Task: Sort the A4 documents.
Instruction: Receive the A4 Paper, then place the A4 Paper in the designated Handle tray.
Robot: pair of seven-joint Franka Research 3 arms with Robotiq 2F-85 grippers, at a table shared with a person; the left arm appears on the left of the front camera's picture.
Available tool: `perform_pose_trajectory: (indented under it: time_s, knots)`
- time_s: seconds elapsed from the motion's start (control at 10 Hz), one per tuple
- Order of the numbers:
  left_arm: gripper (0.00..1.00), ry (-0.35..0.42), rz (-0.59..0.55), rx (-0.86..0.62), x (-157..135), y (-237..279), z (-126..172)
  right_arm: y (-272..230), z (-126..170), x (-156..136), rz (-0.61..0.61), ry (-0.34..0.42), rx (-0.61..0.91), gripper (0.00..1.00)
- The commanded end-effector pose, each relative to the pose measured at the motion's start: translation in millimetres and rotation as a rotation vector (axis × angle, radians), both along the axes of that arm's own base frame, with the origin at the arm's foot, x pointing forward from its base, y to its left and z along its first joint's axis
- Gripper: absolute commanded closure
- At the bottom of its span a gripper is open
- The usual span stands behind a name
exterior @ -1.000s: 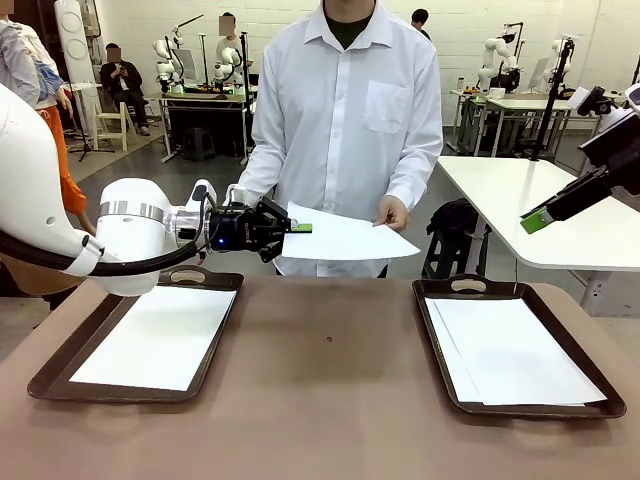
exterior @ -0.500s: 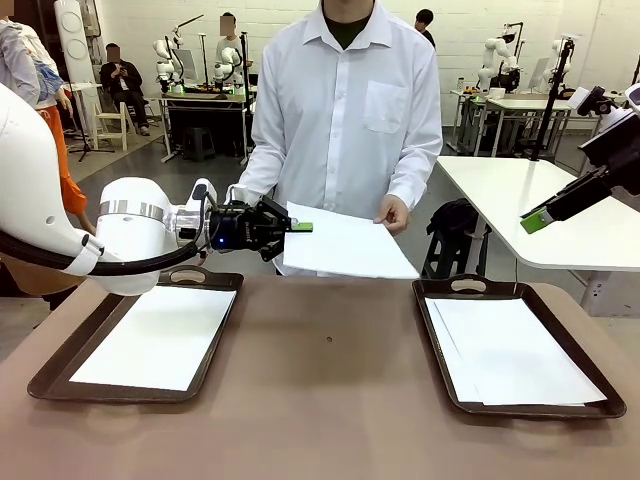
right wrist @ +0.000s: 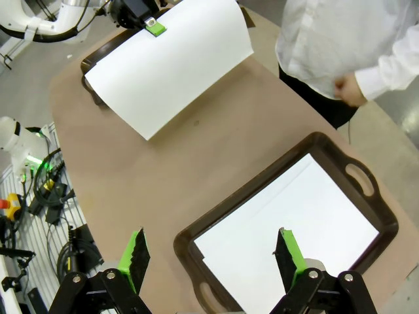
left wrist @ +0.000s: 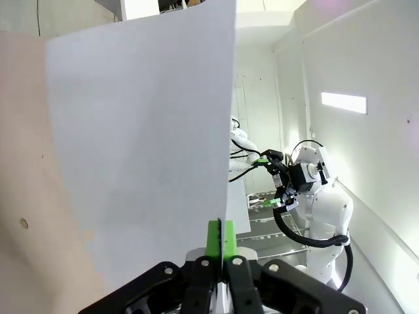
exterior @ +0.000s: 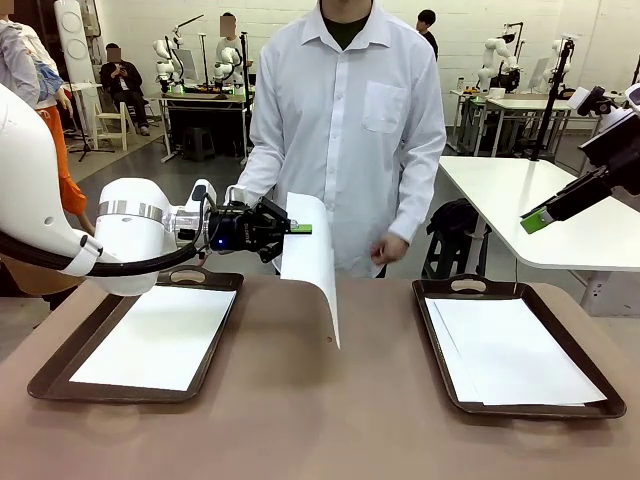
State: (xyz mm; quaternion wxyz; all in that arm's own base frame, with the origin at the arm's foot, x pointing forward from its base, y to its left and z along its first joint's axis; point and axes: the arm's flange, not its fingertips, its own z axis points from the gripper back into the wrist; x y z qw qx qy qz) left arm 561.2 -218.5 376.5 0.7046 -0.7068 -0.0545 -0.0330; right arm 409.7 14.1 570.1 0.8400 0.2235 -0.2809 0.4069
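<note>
Two trays sit on your table, one toward each side edge, and each already holds white paper. Your left hand point(exterior: 300, 229) is pinching one loose sheet point(exterior: 312, 262) by the middle of its left edge, green pads pressed together on the paper's edge. You can see that sheet hanging down from the grip above the middle of the table's far edge, curling so its lower corner dips just over the brown tabletop point(exterior: 330, 400). In your left wrist view the sheet point(left wrist: 141, 150) stands upright straight ahead of the fingers point(left wrist: 214, 239), which meet on its near edge.

Your left tray point(exterior: 60, 372) lies by the table's left edge with flat paper point(exterior: 160, 335) inside it. Your right tray point(exterior: 590, 398) lies by the right edge with a loose stack of sheets point(exterior: 510, 352), their edges slightly fanned.

Your right hand point(exterior: 537, 221) is held high beyond the table's right edge, well apart from everything. From its wrist view you see its hand point(right wrist: 213, 252) spread wide above the right tray point(right wrist: 353, 173), holding nothing.

The person stands at the far edge, one hand point(exterior: 388, 248) lowered near the table edge, apart from the hanging sheet.
</note>
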Motion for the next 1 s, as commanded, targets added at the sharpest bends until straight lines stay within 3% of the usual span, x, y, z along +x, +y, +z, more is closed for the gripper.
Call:
perform_pose_trajectory:
  time_s: [0.0,0.8,0.9]
  knots:
    - [1.0,0.01,0.009,-0.01,1.3,-1.1,1.1,-0.3,-1.0,1.4,0.013,-0.001,0.029,0.0]
    - [0.99,0.0,0.0,0.0,0.0,0.0,0.0,-0.3,-1.0,1.4,0.013,-0.001,0.029,0.0]
    - [0.99,0.012,-0.1,0.056,1.1,-6.0,4.7,-0.3,-1.0,1.4,0.013,-0.001,0.029,0.0]
